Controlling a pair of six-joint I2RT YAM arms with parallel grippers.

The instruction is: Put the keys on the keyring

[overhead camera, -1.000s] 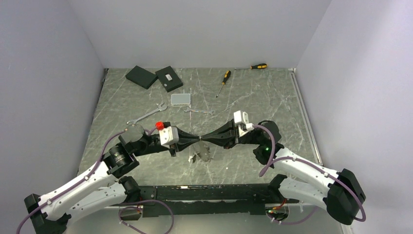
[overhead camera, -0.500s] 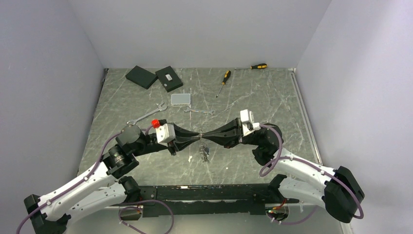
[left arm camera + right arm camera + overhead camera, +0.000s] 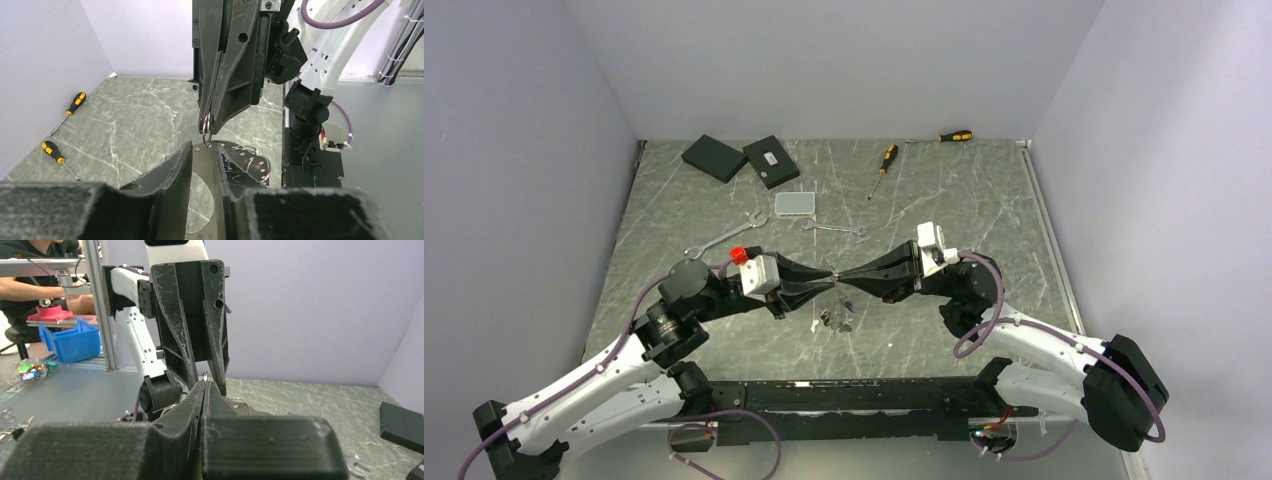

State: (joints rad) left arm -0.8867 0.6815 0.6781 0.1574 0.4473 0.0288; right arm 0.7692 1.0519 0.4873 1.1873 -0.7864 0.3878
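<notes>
Several keys (image 3: 835, 318) are seen bunched just under the keyring (image 3: 207, 126), whose loop is pinched in the closed right pincer (image 3: 210, 118), tip to tip with the left pincer (image 3: 202, 151), whose hold cannot be told, so the bunch is judged likely to stay hanging from the right pincer if the tips are pulled apart.

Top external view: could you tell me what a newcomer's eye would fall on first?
The black left gripper and black right gripper meet tip to tip above the grey marbled table's middle. The right gripper pinches a small silvery ring, with a bunch of small metal keys close by.
</notes>
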